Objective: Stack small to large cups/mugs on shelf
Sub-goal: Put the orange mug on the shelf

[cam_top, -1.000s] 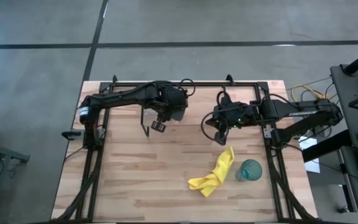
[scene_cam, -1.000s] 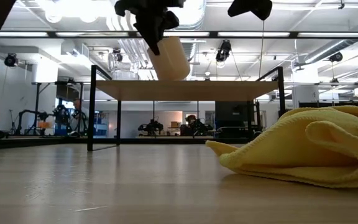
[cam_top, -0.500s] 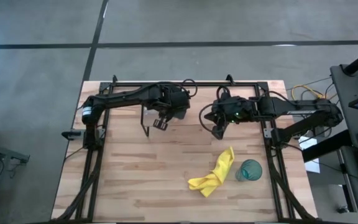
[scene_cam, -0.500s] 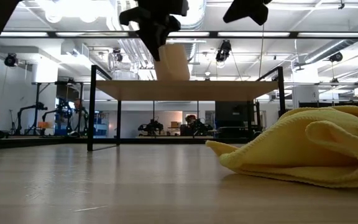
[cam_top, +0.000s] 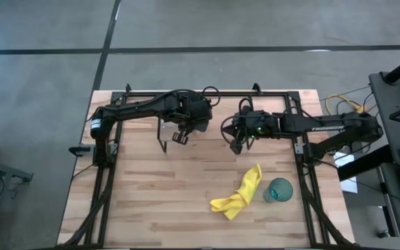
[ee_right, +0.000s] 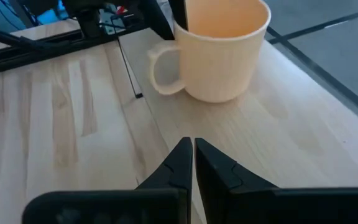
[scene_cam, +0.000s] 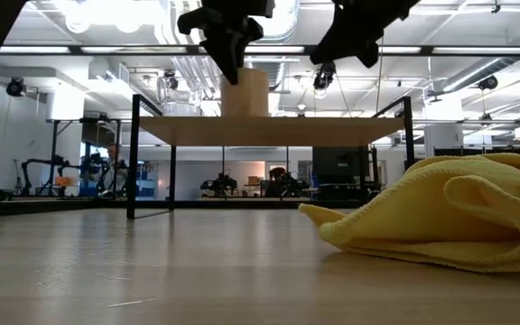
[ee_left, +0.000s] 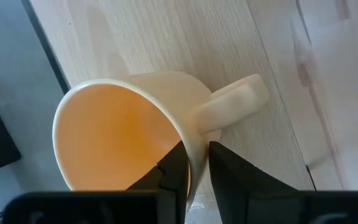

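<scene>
Light wood-plank table (cam_top: 165,201), industrial hall behind. Shelf (scene_cam: 269,131) – pale board on thin black rods – carries the cream mug (ee_right: 219,53), orange inside, upright. Left gripper (ee_left: 194,168) slightly open around its rim by the handle. Right gripper (ee_right: 193,163) nearby, fingers together. Yellow cloth (cam_top: 240,194) crumpled beside the translucent teal tumbler (cam_top: 278,189).

the high view is evenly lit and flat, with only faint soft shadows beside the arms on the counter (cam_top: 151,187). in the low view bright ceiling lights (scene_cam: 106,11) glare white at the top, so both arms show as dark silhouettes; the near cloth (scene_cam: 441,212) is soft and out of focus. in the left wrist view the mug (ee_left: 129,134) is bright, its near rim blurred, and one edge washes out pale. the right wrist view is bright, with a soft shadow under the mug.
</scene>
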Tool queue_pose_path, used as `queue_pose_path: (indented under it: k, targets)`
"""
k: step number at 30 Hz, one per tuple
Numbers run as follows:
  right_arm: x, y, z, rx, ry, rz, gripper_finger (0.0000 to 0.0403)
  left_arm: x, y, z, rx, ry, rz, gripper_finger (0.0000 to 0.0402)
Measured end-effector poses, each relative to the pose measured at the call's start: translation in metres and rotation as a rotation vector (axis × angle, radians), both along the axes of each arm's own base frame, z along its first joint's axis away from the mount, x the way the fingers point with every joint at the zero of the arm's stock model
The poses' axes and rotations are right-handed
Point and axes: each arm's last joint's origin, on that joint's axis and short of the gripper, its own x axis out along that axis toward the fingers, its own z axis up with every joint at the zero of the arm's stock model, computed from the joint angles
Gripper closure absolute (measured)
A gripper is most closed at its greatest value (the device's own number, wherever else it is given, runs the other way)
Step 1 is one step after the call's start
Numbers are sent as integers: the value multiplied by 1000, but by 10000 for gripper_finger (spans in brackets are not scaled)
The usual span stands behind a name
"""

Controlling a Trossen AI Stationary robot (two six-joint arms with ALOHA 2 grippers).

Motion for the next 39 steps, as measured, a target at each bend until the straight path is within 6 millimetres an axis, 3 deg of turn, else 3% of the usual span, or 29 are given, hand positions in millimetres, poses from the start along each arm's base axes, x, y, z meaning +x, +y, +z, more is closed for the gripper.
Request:
queue_pose_path:
  k: [10,26,39]
  targets:
    - [-2,0,-16,15,18,-10,390,-1,-4,3,20,-8,-6,356]
    - [4,0,23,-24,-85,12,390,-3,-9,6,24,-25,-16,356]
    - [4,1,21,16,-84,18,390,0,-8,6,11,-68,28,356]
